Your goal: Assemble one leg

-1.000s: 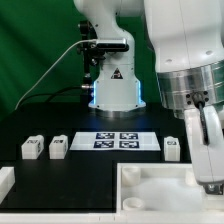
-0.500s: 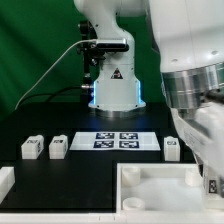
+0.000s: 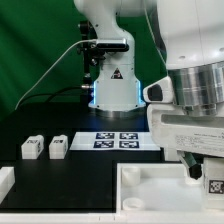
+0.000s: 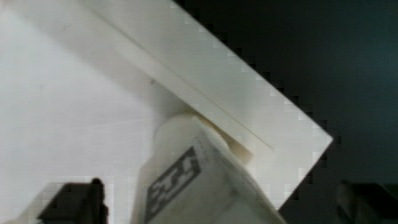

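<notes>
My gripper (image 3: 207, 178) hangs over the near right corner of the large white tray-like part (image 3: 150, 186). It is open around a leg (image 3: 215, 186), a small white post whose black-and-white tag faces the camera. In the wrist view the leg (image 4: 187, 180) stands between the dark fingers (image 4: 75, 202), with the gripper (image 4: 214, 208) around it, close to the tray's raised rim (image 4: 231, 85) at a corner. Whether the leg touches the tray I cannot tell. Two more legs (image 3: 32, 148) (image 3: 58, 146) lie on the black table at the exterior view's left.
The marker board (image 3: 122, 140) lies behind the tray. The robot base (image 3: 112, 85) stands at the back. A white part (image 3: 5, 180) sits at the left edge. The arm's wrist (image 3: 190, 130) hides the table area right of the marker board.
The wrist has turned and its wide body has swung leftward over the table, now covering the leg that lay right of the marker board. The leg between the fingers has stayed almost in place.
</notes>
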